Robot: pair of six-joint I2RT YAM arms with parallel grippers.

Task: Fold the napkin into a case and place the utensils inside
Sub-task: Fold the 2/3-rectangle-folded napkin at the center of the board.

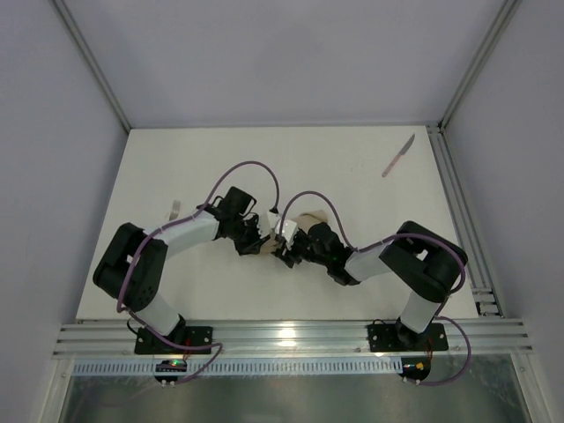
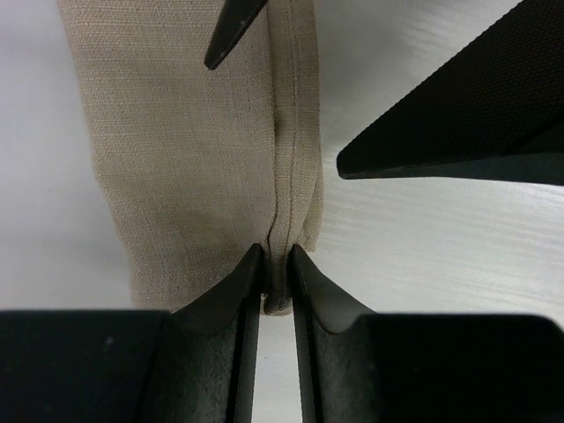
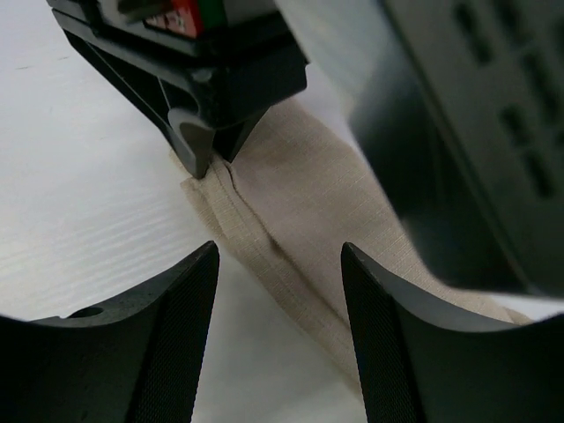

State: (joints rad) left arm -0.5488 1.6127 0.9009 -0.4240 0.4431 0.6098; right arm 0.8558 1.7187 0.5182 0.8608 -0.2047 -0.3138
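**Two robot arms at a folded beige napkin, left fingers pinching its hem**

Seen from above, both arms bent inward, with their wrists close together at the middle of the white worktop. They covered most of the napkin, and only small beige patches showed around them.

The left wrist camera showed the napkin lying flat as a narrow folded band, its stitched hem running toward the lens. The left fingers were nearly closed and pinched the near end of that hem between their tips.

From the right wrist camera, the right fingers stood wide apart, one on each side of the band's long edge. They held nothing.

The knife, with a pinkish handle and grey blade, lay near the far right corner, well apart from the napkin. A thin silvery utensil lay on the left, just beside the left arm.
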